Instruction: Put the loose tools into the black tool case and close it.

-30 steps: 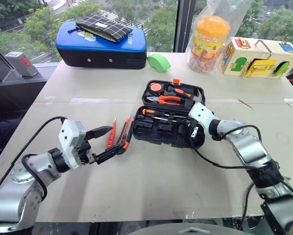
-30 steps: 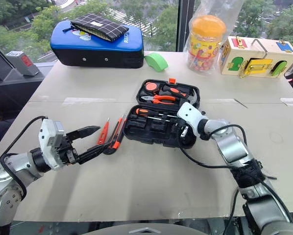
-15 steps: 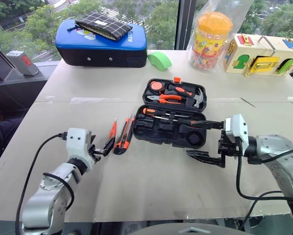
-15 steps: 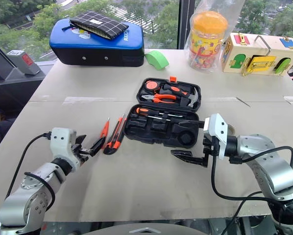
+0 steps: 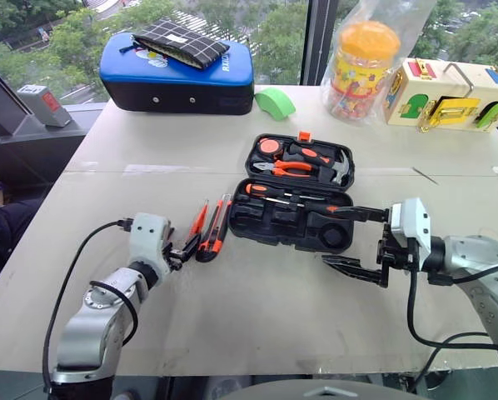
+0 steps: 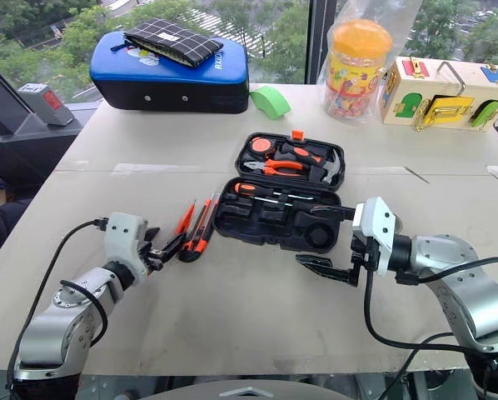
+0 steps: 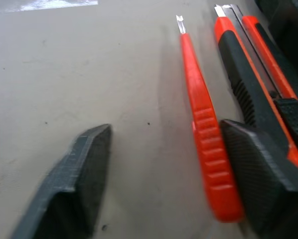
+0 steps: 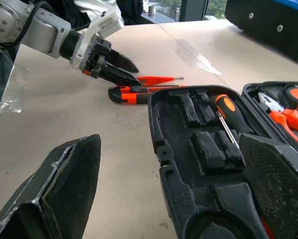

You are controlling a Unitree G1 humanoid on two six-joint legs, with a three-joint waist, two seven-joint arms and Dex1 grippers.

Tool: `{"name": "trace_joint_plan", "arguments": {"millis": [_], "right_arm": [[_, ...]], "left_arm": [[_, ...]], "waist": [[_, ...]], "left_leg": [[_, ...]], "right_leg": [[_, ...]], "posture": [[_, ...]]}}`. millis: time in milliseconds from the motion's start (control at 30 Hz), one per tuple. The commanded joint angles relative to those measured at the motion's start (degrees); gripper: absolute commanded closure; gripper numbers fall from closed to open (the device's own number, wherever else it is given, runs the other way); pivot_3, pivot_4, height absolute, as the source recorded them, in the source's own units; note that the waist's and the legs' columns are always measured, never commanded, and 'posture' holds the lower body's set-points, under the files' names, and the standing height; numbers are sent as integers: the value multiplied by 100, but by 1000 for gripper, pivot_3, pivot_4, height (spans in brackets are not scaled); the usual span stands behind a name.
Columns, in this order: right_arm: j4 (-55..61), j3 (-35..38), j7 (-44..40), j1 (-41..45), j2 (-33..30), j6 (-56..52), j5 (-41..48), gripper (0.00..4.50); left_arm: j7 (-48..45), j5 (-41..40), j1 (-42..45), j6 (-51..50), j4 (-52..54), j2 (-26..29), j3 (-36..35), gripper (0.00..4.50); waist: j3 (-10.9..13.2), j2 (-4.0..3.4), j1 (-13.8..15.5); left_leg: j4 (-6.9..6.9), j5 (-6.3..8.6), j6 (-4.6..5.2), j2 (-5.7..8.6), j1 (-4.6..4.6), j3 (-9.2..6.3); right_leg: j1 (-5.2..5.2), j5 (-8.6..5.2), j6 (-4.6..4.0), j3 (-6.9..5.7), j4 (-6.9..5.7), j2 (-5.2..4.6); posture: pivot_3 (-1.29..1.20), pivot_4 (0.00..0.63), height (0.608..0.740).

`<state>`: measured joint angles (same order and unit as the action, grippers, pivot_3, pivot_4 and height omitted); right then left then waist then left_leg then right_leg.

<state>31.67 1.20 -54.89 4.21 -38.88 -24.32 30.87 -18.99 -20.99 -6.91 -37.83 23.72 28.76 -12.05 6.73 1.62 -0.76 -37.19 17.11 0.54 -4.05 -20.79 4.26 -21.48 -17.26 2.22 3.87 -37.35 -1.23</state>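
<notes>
So, bench (image 5: 257, 317) first: black tool case (image 5: 295, 212) sits open mid-bench, two screwdrivers already seated in the near half, pliers (image 5: 286, 167) and hammer in the lid half. Rigid moulded plastic; I judge the lid light, easy to flip by its far edge at the orange latch (image 5: 302, 136).

Right pincer (image 5: 359, 242) hangs just right of the case, jaws wide apart, empty.

Left pincer (image 6: 167, 248) is down at the bench, jaws apart, straddling the tail of the tester screwdriver (image 7: 201, 119); one finger (image 7: 268, 179) lies over the utility knife (image 7: 248, 89). Both lie side by side just left of the case.

Tester: thin, light, smooth plastic, likely to skate. I'd pinch at the ribbed grip. Knife is stiffer, with a rubbery black grip; take it mid-body.

No readable tool branding; lettering on the blue case (image 5: 178, 75) is too small to read.
</notes>
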Motion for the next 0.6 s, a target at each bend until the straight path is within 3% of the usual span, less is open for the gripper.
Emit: {"name": "trace_joint_plan", "arguments": {"millis": [33, 200, 300, 433, 500, 600], "right_arm": [[179, 107, 88, 18, -6, 125, 33, 0], [188, 67, 153, 41, -6, 124, 12, 0], [197, 22, 191, 76, 2, 116, 3, 0], [205, -11, 206, 102, 5, 118, -2, 0], [202, -14, 195, 105, -4, 119, 5, 0], [198, -30, 179, 94, -6, 126, 4, 0]], "left_arm": [[-141, 59, 28, -1, -121, 52, 93, 969], [-275, 124, 146, 103, -310, 108, 71, 969], [-413, 182, 176, 225, -472, 191, 29, 1795], [-710, 120, 163, 411, -626, 323, -80, 3762], [-917, -166, 184, 399, -629, 310, -282, 4453], [-1303, -780, 257, 34, -677, 395, -671, 4457]], "waist": [[0, 0, 13], [-1, -2, 22], [-1, -2, 23], [-1, -3, 22], [-1, -3, 22], [0, -1, 15]], "left_leg": [[0, 0, 0, 1, -1, -1], [-2, 0, 0, 2, -1, -3], [-3, 0, 0, 2, 0, -4], [-4, 0, 0, 3, -1, -3], [-3, 0, 1, 3, -3, -3], [-3, 0, 0, 1, -6, -4]], "right_leg": [[0, 0, 0, 0, 0, 0], [0, 0, 1, -1, -3, 1], [0, 0, 1, -2, -7, 1], [0, 0, 1, -4, -6, 8], [-1, 0, 1, -5, -4, 7], [-2, 0, 1, -10, -2, -2]], "posture": [[0, 150, 740], [0, 150, 740], [0, 150, 740], [0, 150, 740], [0, 150, 740], [0, 150, 740]]}}
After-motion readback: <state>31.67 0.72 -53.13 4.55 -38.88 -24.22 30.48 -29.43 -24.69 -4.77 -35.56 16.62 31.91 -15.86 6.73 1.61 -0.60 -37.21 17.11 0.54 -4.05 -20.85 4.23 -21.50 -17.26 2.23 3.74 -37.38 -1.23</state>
